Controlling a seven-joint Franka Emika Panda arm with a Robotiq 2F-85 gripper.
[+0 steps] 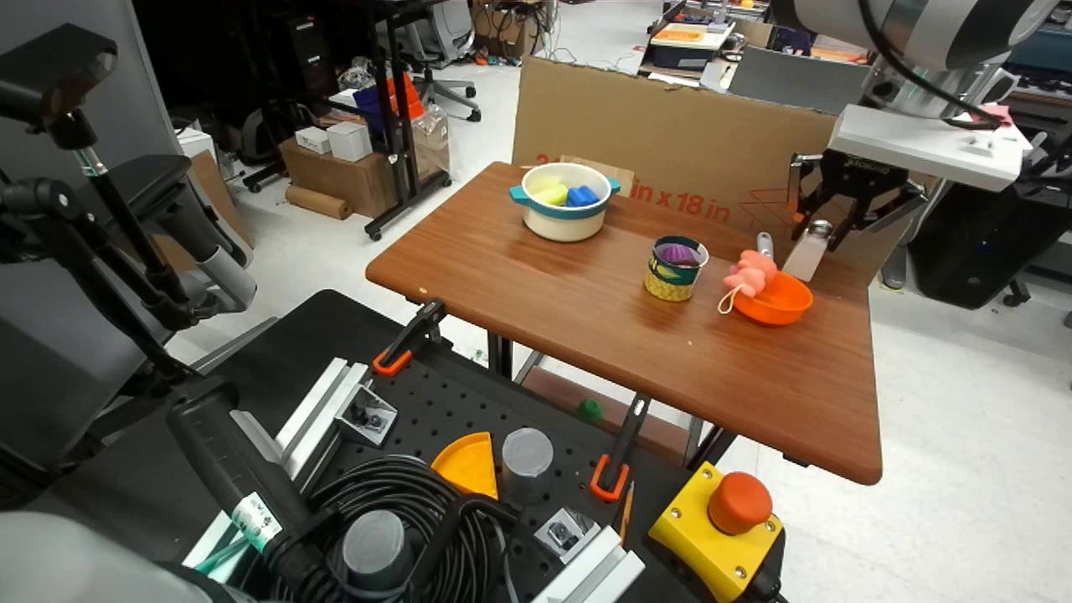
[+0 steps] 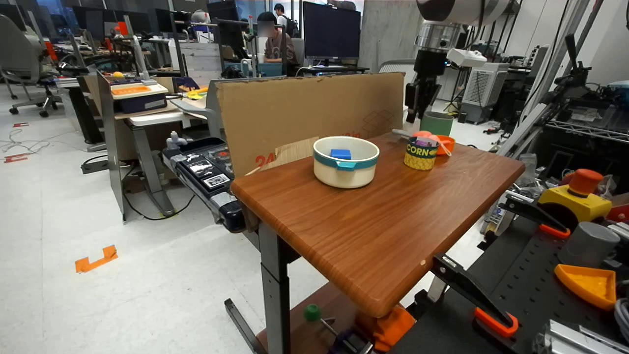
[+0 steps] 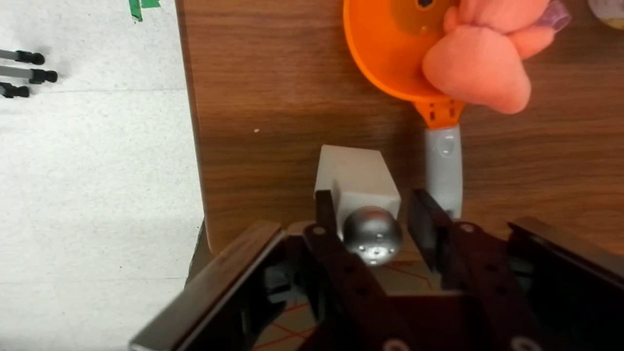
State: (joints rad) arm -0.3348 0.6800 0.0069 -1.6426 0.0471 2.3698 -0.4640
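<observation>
My gripper (image 3: pixel 373 200) straddles the silver perforated cap of a white shaker (image 3: pixel 358 170) near the table's corner. In the wrist view the left finger lies close against the shaker; whether it touches, I cannot tell. A visible gap separates the right finger from the cap, so the jaws are partly open. An exterior view shows the shaker (image 1: pixel 806 255) slightly slanted under the gripper. In the other direction, the gripper (image 2: pixel 416 115) hides it in an exterior view. Beside the right finger lies the grey handle (image 3: pixel 443 165) of an orange bowl-shaped utensil (image 3: pixel 380 63), with a pink plush toy (image 3: pixel 487 68) resting in it.
A corn can (image 1: pixel 670 280) holding something purple stands beside the orange utensil. Farther along the wooden table (image 1: pixel 502 285) is a cream pot (image 1: pixel 563 224) with yellow and blue things inside. An upright cardboard sheet (image 1: pixel 653 138) borders the table's back edge.
</observation>
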